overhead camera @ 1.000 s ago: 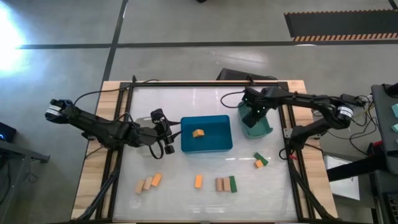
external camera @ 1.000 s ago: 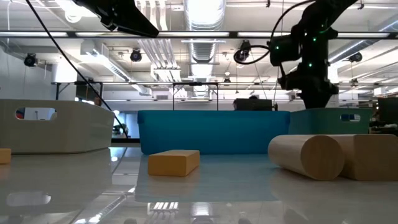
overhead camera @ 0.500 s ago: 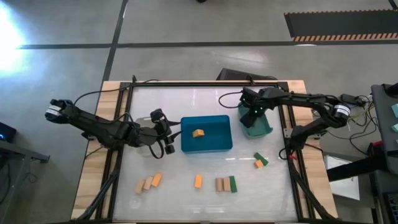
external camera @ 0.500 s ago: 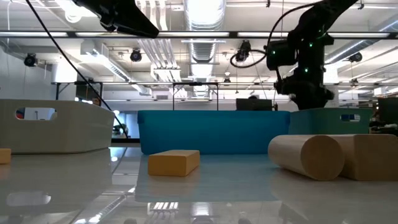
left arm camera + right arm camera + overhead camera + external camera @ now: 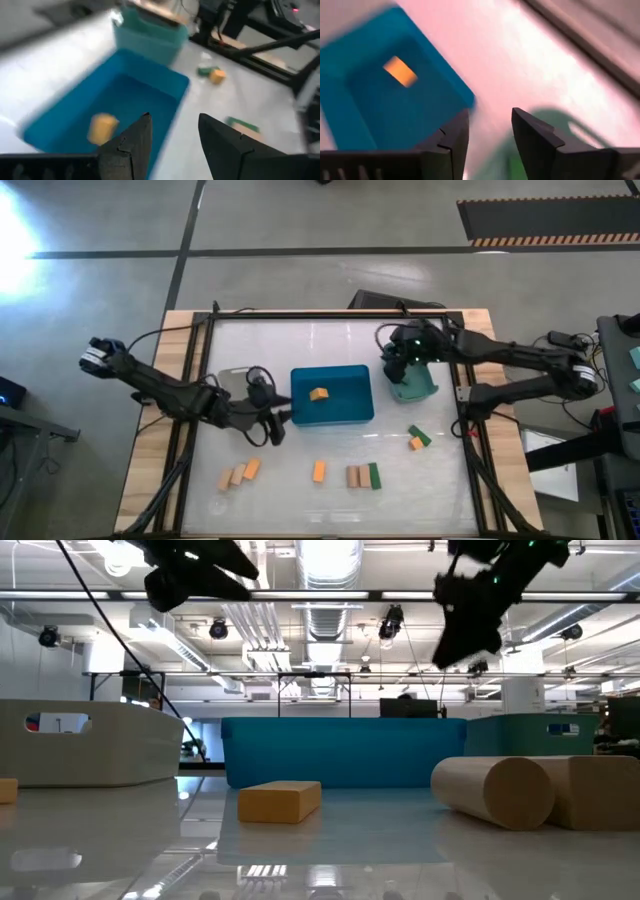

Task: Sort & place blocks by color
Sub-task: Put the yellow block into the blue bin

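**High view: both pincers empty, nine blocks still loose on the table**

High view first: the right gripper (image 5: 400, 357) hangs over the teal bin (image 5: 418, 388), fingers spread with nothing between them, as the right wrist view confirms. A green block shows faintly inside that bin in the wrist view. Across the table the left gripper (image 5: 277, 417) sits just beside the blue bin (image 5: 345, 412), near its left wall, jaws apart and empty too.

Now outward. One orange block (image 5: 319, 394) lies inside the blue bin. Near the teal bin, a green block (image 5: 422, 435) touches an orange one (image 5: 415, 444). Along the front edge: a lone orange block (image 5: 319, 471), two tan blocks (image 5: 353, 476) pressed against a green block (image 5: 374, 475), and at left two tan pieces (image 5: 231, 477) beside another orange (image 5: 252, 469).

Where's the danger? Those touching pairs, I'd say. Fingers dropping on the green by the teal bin could nip or shove its orange neighbour, sending the wrong colour in. Same story with the tan-green cluster. And the left gripper, so close to the blue wall, could nudge the bin if it swings low.
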Controlling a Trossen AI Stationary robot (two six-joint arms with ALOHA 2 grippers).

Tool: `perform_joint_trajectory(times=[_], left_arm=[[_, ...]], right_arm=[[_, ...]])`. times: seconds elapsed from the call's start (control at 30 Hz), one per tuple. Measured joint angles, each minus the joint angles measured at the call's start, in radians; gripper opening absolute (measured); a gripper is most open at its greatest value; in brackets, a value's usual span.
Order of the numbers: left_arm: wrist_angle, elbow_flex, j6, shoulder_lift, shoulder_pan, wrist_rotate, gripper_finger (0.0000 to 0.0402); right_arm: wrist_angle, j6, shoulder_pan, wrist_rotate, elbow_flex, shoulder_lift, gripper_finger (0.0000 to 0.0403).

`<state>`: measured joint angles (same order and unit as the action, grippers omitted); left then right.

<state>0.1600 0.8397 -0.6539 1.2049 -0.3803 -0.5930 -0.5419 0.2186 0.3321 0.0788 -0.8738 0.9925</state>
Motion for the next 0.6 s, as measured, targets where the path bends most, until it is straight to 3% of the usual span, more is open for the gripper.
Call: perform_joint_trajectory(times=[0.17, 0.33, 0.47, 0.6], left_arm=[[0.260, 0.091, -0.357, 0.094, -0.021, 0.190, 0.0145], [0.598, 0.188, -0.719, 0.247, -0.046, 0.498, 0.0145], [0.659, 0.228, -0.821, 0.383, -0.085, 0.718, 0.0145], [0.661, 0.252, -0.835, 0.458, -0.111, 0.770, 0.0145]], right_arm=[[0.170, -0.049, -0.089, 0.000, 0.034, -0.063, 0.0124], [0.244, -0.091, -0.151, 0.000, 0.035, -0.068, 0.0115], [0.254, -0.114, -0.182, 0.000, 0.035, -0.057, 0.0109], [0.255, -0.119, -0.190, 0.000, 0.035, -0.054, 0.0107]])
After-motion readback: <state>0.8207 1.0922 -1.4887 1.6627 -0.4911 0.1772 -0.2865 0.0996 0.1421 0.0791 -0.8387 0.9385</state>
